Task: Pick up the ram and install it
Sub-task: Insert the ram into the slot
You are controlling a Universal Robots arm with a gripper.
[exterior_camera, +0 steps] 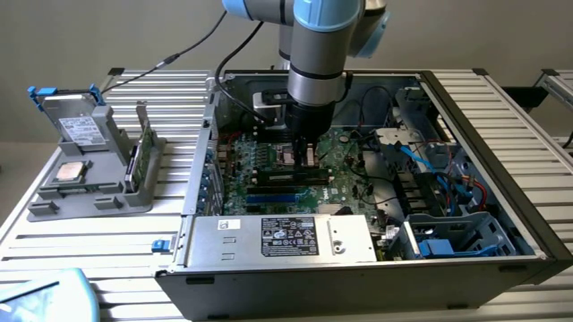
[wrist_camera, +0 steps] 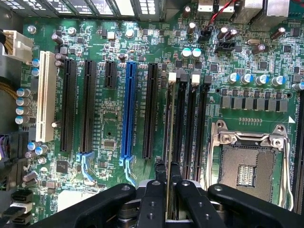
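**Ram pinched over the memory slots**

Slatted metal counter [exterior_camera: 90,248] before a plain pale wall. On it, one open computer case [exterior_camera: 358,288] lying flat, with one green motherboard [wrist_camera: 109,123] inside and one silver power supply [exterior_camera: 286,236] at the near edge. One robot arm [exterior_camera: 315,60] reaching down into the case. To the exterior view's left, one grey holder [exterior_camera: 90,201] carrying one hard drive [exterior_camera: 79,127], one further memory stick [exterior_camera: 141,153] on edge and one processor chip [exterior_camera: 70,172]. On the board: four black memory slots [wrist_camera: 183,123], one open processor socket [wrist_camera: 247,166]. End effector [wrist_camera: 167,167] narrowed to a thin gap, gripping the ram [wrist_camera: 167,137] edge-on, lined up along the memory slot farthest from the socket. Contact between ram and slot: cannot tell.
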